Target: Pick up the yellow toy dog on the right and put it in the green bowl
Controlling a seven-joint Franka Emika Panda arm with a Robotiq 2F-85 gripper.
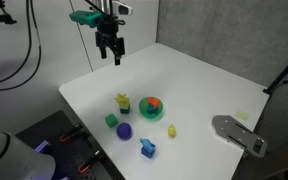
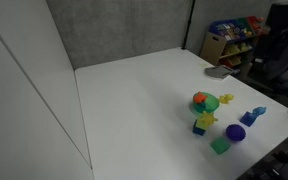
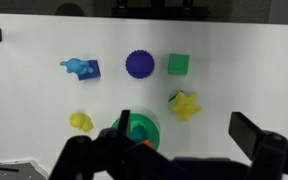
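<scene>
The yellow toy dog (image 1: 171, 130) is a tiny pale-yellow figure lying on the white table just beside the green bowl (image 1: 151, 108). Both also show in an exterior view, dog (image 2: 227, 99) and bowl (image 2: 201, 101), and in the wrist view, dog (image 3: 80, 121) and bowl (image 3: 134, 128). The bowl holds something orange. My gripper (image 1: 110, 48) hangs high above the toys. In the wrist view the gripper (image 3: 189, 132) is open and empty, its fingers partly covering the bowl.
A spiky yellow toy (image 3: 185, 105), a green cube (image 3: 179, 65), a purple ball (image 3: 139, 64) and a blue toy (image 3: 81, 68) lie around the bowl. A grey flat object (image 1: 239, 134) lies at the table's edge. Cables hang behind the arm.
</scene>
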